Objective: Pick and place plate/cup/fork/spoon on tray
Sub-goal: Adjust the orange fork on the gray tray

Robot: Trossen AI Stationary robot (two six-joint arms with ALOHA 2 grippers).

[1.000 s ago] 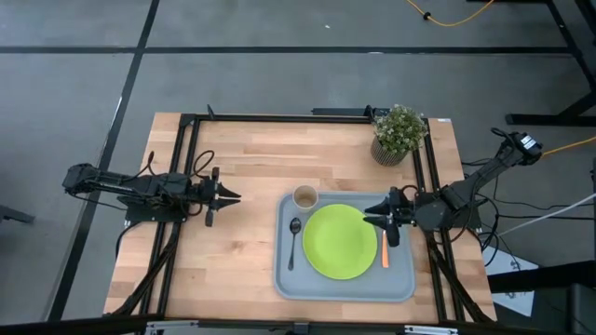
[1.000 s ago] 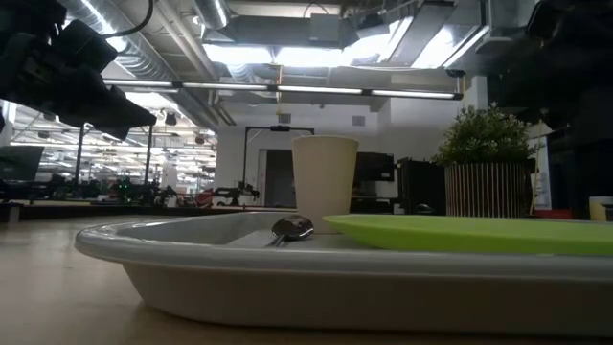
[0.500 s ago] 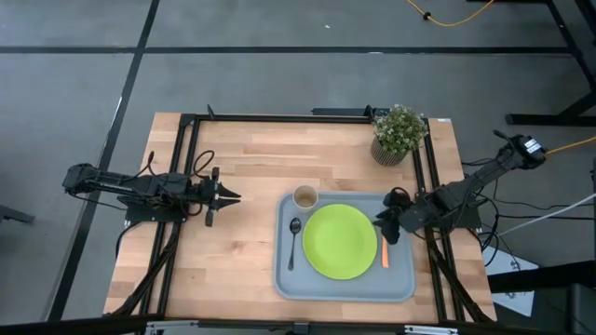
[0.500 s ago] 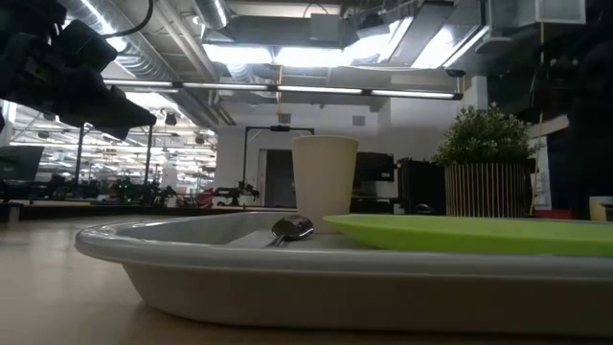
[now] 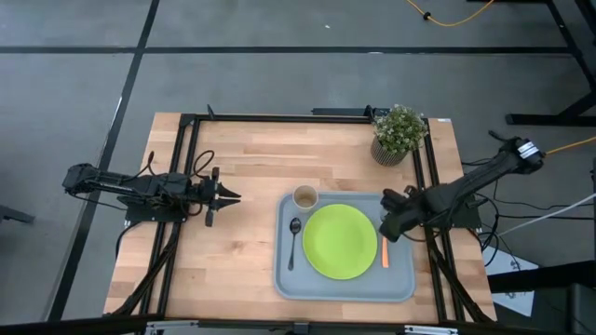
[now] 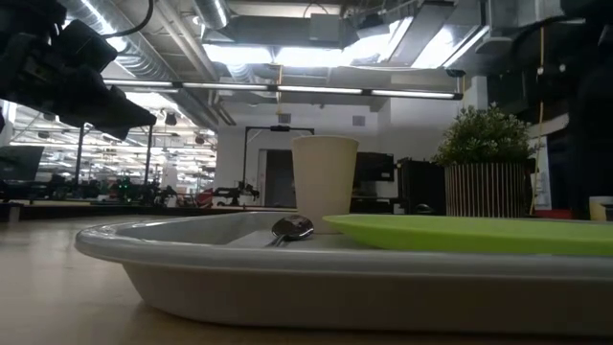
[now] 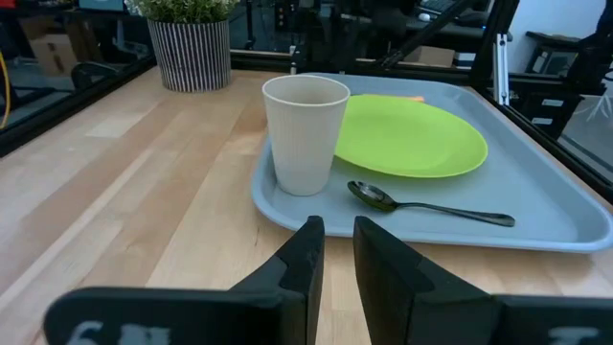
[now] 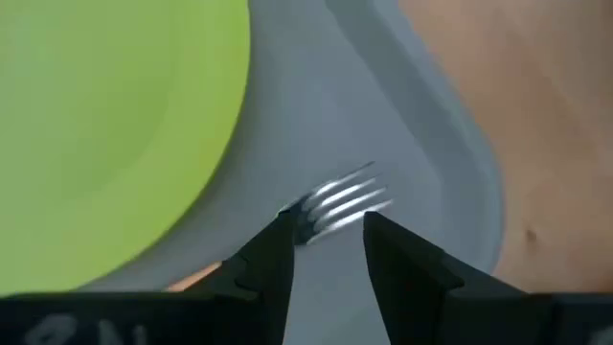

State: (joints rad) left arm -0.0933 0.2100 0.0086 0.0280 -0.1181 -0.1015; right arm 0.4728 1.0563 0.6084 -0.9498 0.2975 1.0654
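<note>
The right end effector (image 8: 326,251), fingers parted and empty, hovers over the orange-handled silver-tined fork (image 8: 340,204) lying lengthwise between lime-green round plate (image 8: 115,125) and grey-blue plastic tray (image 8: 450,182) rim.

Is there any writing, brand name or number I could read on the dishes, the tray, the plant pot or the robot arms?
None on the plate, cup, spoon, fork, tray or plant pot.
Left gripper: pale marks on its dark body, too cropped and blurred to read.
</note>
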